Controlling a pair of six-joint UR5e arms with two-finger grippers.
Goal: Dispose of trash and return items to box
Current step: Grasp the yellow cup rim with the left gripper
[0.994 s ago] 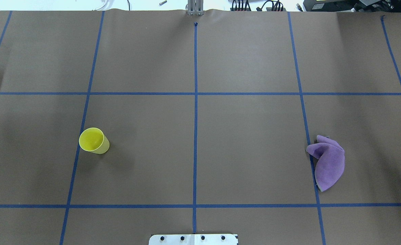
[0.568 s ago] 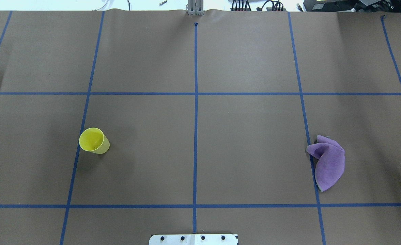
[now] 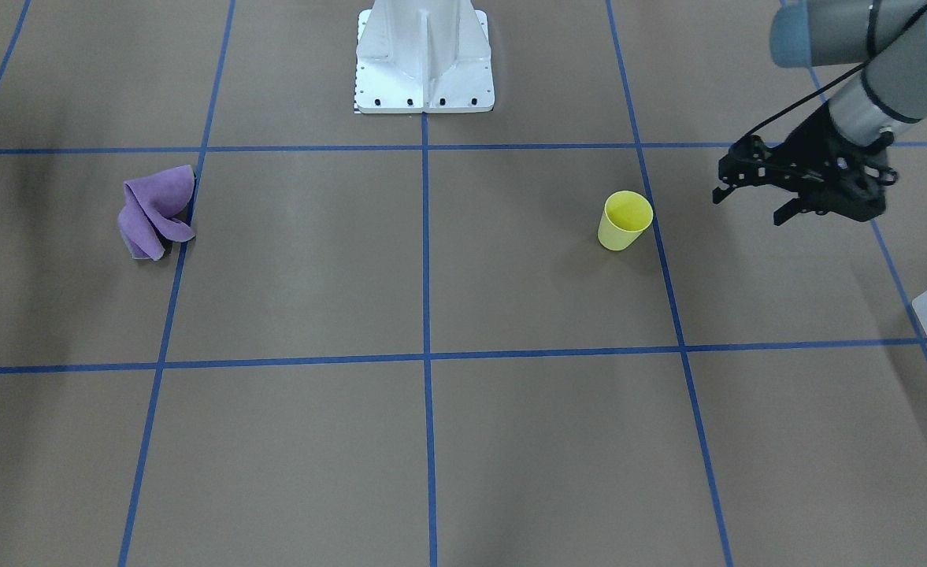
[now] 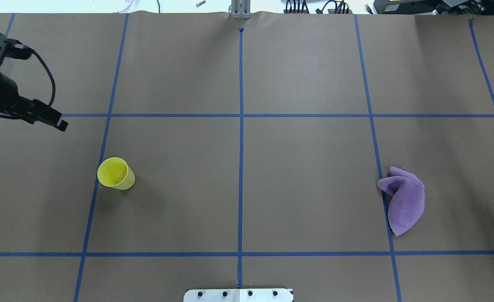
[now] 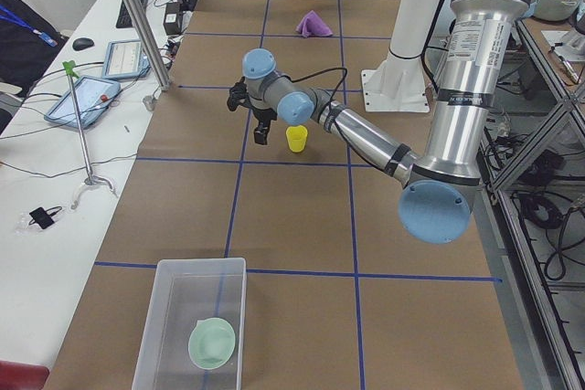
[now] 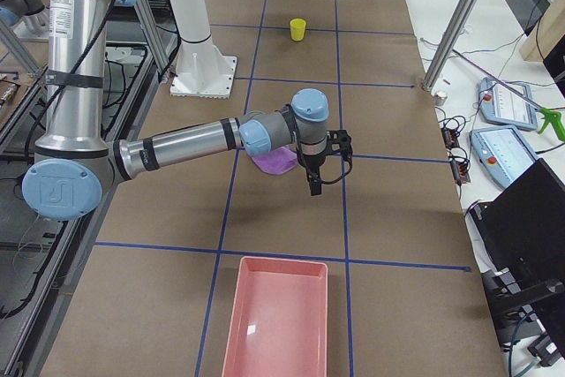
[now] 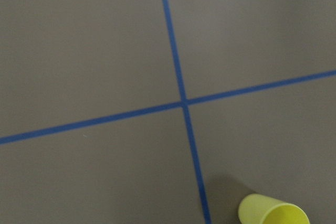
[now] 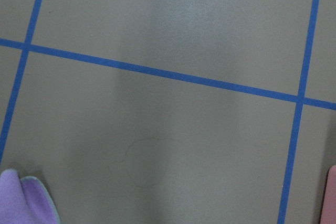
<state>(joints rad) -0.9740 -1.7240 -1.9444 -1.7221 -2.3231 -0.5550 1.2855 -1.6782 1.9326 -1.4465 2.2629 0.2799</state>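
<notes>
**The left gripper (image 3: pixel 747 206) has come in over the table's left side; the yellow cup (image 4: pixel 114 173) and the purple cloth (image 4: pixel 404 201) lie where they did.**

The cup stands upright, mouth up and long axis vertical, just beside a blue tape line. It is well apart from the box (image 5: pixel 151 317) at the table's left end, where the mint bowl (image 5: pixel 212 344) already lies. From the left fingers the cup lies lower and toward the table's middle, so this arm is much the nearer. Its forearm reaches out almost level, with the gripper raised off the table, fingers spread and empty, angled toward the cup. The right gripper (image 6: pixel 325 163) hangs by the cloth, far from the cup; its fingers are spread.
</notes>
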